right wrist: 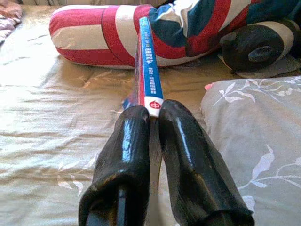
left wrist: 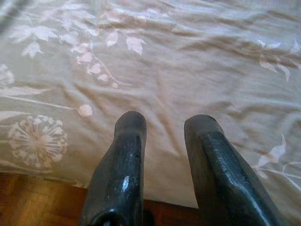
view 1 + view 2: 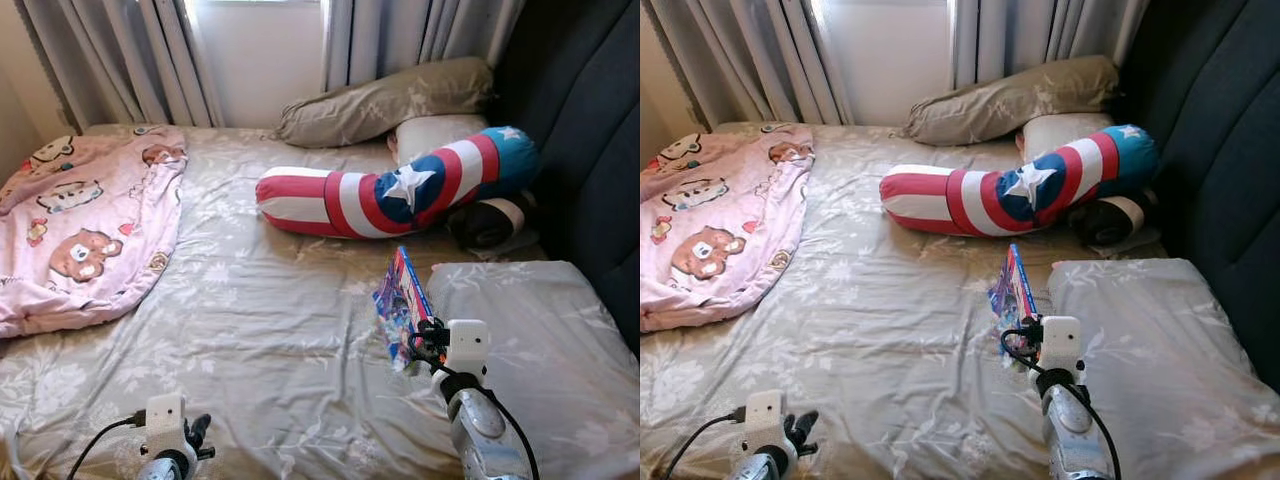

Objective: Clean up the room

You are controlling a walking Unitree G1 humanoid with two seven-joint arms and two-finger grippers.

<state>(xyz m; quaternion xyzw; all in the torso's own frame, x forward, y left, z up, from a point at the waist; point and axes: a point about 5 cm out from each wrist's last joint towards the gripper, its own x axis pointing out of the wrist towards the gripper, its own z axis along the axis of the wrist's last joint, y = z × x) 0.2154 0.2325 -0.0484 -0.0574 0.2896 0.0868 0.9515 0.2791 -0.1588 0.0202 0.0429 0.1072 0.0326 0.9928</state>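
Observation:
A thin colourful book (image 3: 403,300) with a blue and red spine (image 1: 148,70) stands tilted on edge above the bed sheet (image 3: 260,320), beside a grey floral pillow (image 3: 540,340). My right gripper (image 1: 151,112) is shut on the book's lower edge; its arm (image 3: 470,410) reaches up from the bed's front. My left gripper (image 2: 164,127) hangs open over the front edge of the bed with nothing between its fingers, also seen low in the head view as the left gripper (image 3: 190,440).
A red, white and blue star bolster (image 3: 400,190) lies across the bed's head. A pink bear blanket (image 3: 80,220) covers the left side. Grey pillows (image 3: 390,100) lean against the curtain. A dark headboard (image 3: 590,150) stands on the right. Wood floor (image 2: 42,202) shows below the bed.

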